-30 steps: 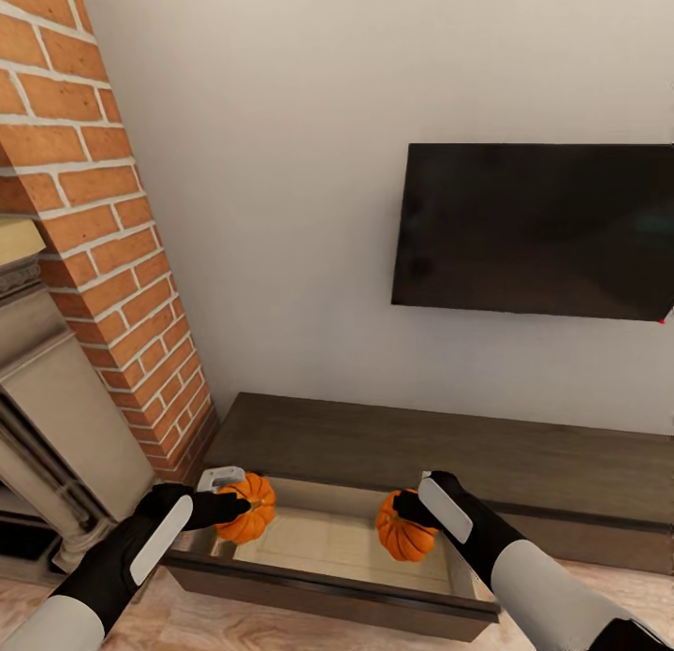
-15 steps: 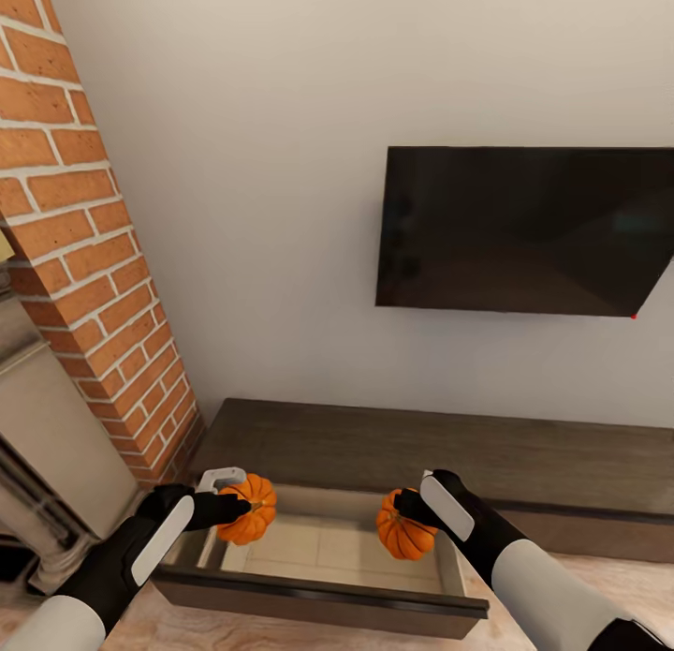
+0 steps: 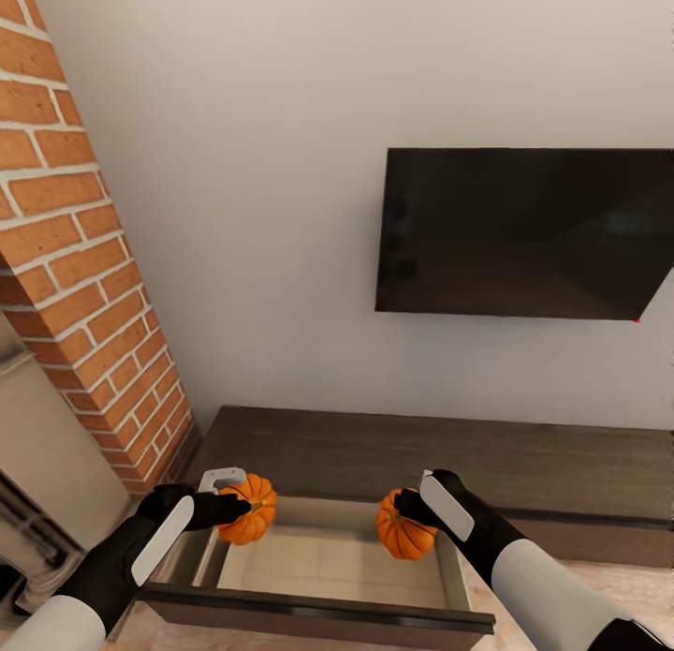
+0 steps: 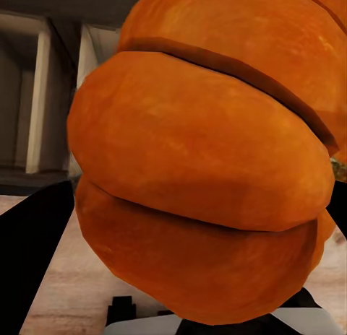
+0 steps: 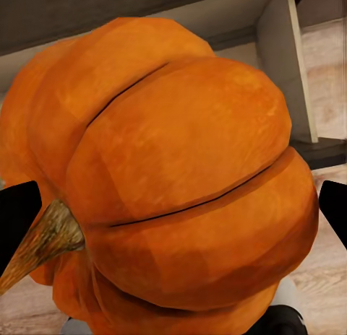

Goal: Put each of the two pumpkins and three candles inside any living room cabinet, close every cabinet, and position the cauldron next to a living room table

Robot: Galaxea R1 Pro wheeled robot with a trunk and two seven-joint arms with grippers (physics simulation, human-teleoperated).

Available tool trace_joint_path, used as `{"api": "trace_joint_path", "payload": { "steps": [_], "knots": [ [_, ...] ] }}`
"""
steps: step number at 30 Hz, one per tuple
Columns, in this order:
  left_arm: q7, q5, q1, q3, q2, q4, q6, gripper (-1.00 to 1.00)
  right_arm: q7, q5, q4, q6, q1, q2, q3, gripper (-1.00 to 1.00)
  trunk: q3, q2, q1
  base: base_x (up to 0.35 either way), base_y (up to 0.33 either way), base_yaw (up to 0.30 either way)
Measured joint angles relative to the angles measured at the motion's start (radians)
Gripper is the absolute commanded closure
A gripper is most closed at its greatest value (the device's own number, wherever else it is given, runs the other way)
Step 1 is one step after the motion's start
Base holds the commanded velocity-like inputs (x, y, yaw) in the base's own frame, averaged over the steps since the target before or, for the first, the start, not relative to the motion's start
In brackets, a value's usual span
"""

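Above the cabinet's (image 3: 421,459) pulled-out drawer (image 3: 328,562), each gripper is clamped on a pumpkin: left gripper (image 3: 234,506) holds one pumpkin (image 3: 249,509) over the left rim, right gripper (image 3: 404,510) holds the other pumpkin (image 3: 404,529) near the right wall, pale floor free between.

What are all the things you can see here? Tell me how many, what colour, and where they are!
pumpkins: two, bright orange; one held over the left end of the open drawer, one held over its right end
cabinet: one, long, low, dark brown, against the wall under the TV
drawer: one, pulled open, dark front, pale beige inside
TV: one, black, on the white wall
brick column: one, red-orange with pale mortar, on the left
fireplace surround: one, beige, far left
floor: pale wood
left gripper: one, black with white, shut on a pumpkin
right gripper: one, black with white, shut on the other pumpkin
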Motion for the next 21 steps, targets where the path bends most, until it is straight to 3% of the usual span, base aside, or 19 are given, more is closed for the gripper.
{"api": "trace_joint_path", "payload": {
  "steps": [21],
  "knots": [
    [0.0,0.0,0.0,0.005,0.0,0.0,-0.001,1.0,-0.001,0.001,-0.001,-0.004,0.0,0.002,0.001,1.0,0.001,0.0,0.0,0.132,-0.015,-0.008]
  ]
}}
